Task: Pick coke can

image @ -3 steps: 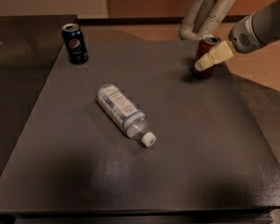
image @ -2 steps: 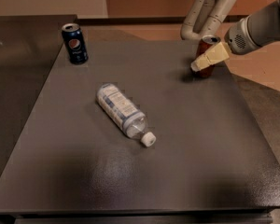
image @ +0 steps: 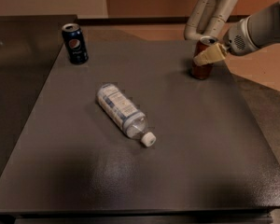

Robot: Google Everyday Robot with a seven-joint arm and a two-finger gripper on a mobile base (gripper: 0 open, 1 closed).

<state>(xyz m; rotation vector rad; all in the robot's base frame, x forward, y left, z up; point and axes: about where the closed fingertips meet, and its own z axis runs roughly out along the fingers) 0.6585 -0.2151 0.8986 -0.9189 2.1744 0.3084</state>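
We see the pincer [image: 204, 56] in pale cream at the far right of the table [image: 177, 148], right at the coke can [image: 203, 70]. The can's body shows dark red under a silver top. The arm [image: 263, 29] behind it is light grey to white. The table is a plain dark charcoal grey. Near its far left corner, 1 dark blue can [image: 75, 43] carries a round red, white and blue emblem and a silver rim. The bottle [image: 121, 108] mid-table is clear, with a white label in fine dark print and a white cap [image: 148, 138]. The floor [image: 266, 71] beyond is tan.
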